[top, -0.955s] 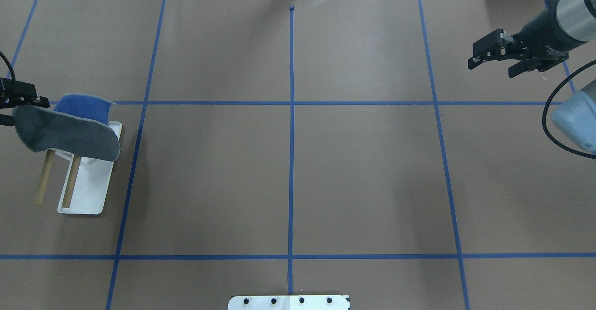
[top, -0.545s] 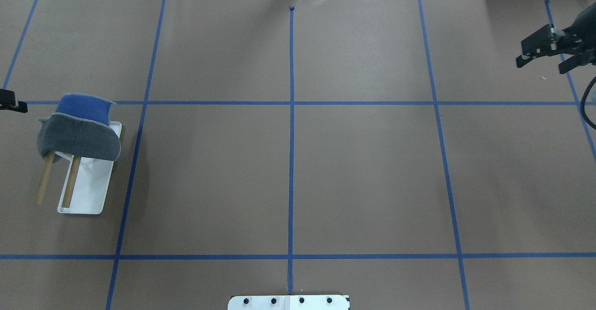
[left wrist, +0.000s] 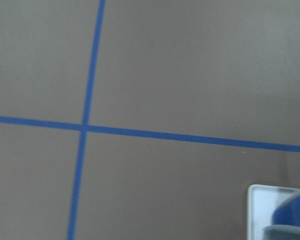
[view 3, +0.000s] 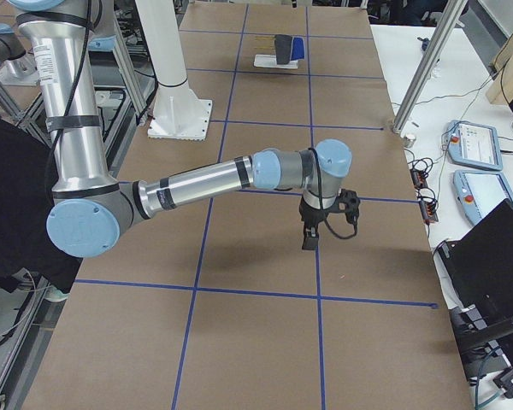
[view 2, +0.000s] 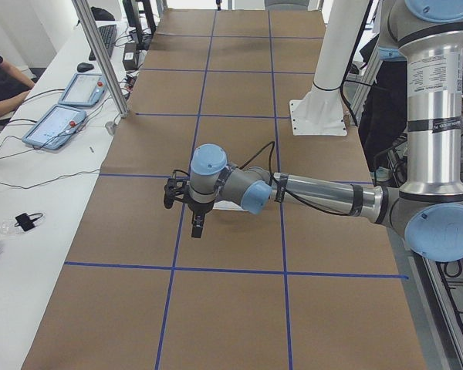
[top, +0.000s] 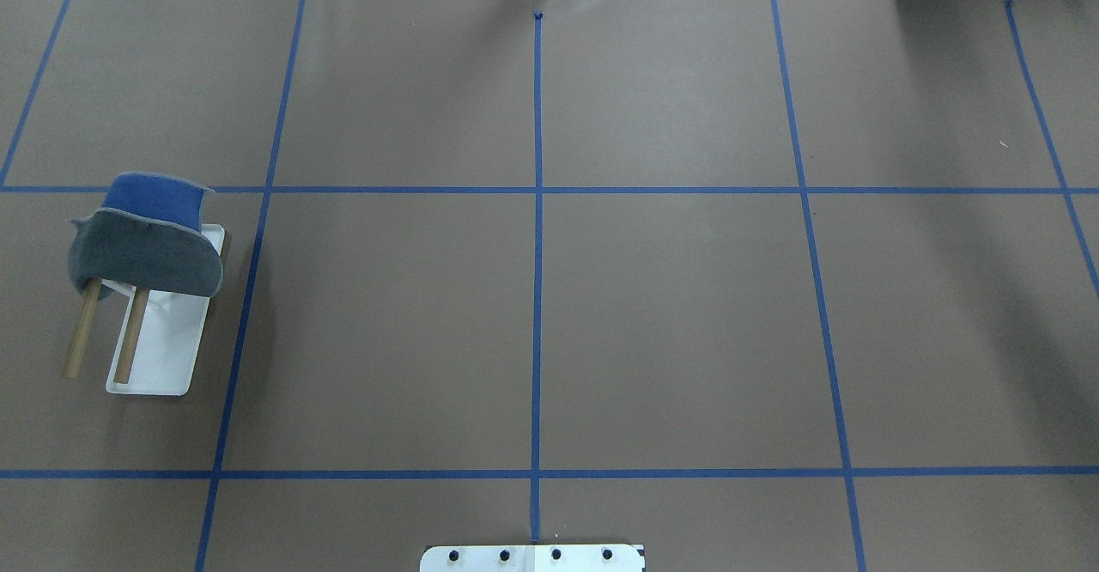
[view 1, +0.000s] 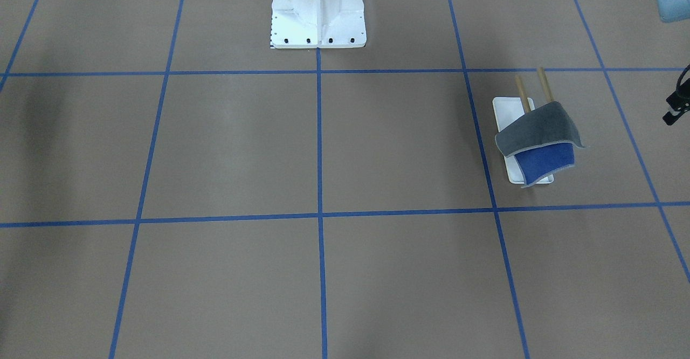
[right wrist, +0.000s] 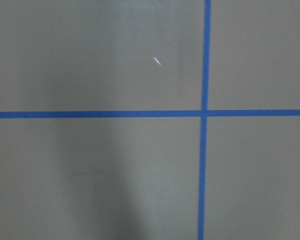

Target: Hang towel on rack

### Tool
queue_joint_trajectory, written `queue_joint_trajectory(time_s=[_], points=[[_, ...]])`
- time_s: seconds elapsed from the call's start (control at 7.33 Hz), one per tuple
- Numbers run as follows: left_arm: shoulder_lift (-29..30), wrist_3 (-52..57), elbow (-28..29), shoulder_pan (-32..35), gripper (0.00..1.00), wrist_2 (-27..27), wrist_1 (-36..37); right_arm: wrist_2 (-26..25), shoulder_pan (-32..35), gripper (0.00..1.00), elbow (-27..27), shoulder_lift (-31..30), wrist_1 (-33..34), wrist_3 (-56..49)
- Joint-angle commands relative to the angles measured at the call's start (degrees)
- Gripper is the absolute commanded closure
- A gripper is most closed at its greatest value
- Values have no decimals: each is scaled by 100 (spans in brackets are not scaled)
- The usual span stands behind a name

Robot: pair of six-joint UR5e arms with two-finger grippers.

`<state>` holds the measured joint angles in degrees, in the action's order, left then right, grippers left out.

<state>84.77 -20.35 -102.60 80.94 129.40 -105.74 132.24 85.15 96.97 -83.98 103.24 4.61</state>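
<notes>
Two tan rods [top: 79, 336] of the rack [top: 167, 357] carry the towel [top: 146, 254]. It is draped across both at the end away from their free tips, grey face up, with a blue flap falling on the rack's side away from my body. I judge that cloth hanging on either side of the rods is what keeps it from sliding, so the hanging looks done. My left fingers [view 2: 198, 227] hang near the rack, touching nothing, and my right fingers [view 3: 309, 239] are well apart from the rack over bare surface [top: 670, 323]. Both pairs are spread wide. The overhead view shows neither pair, but the side views do. My left wrist view catches only a corner of the rack's white base [left wrist: 257, 210] and a blue edge of towel.
</notes>
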Motion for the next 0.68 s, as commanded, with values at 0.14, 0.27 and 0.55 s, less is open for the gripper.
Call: queue_joint_trajectory(time_s=[0.14,0.27,0.55], points=[[31,1297,283,273,2,6,274,-14,590,0,-364,-353,-918,-249],[48,1297,571,273,2,-2,160,-58,600,0,-433,-460,-1111,-197],[48,1210,810,282,2,-3,36,-32,635,0,-478,-488,-1070,-171]])
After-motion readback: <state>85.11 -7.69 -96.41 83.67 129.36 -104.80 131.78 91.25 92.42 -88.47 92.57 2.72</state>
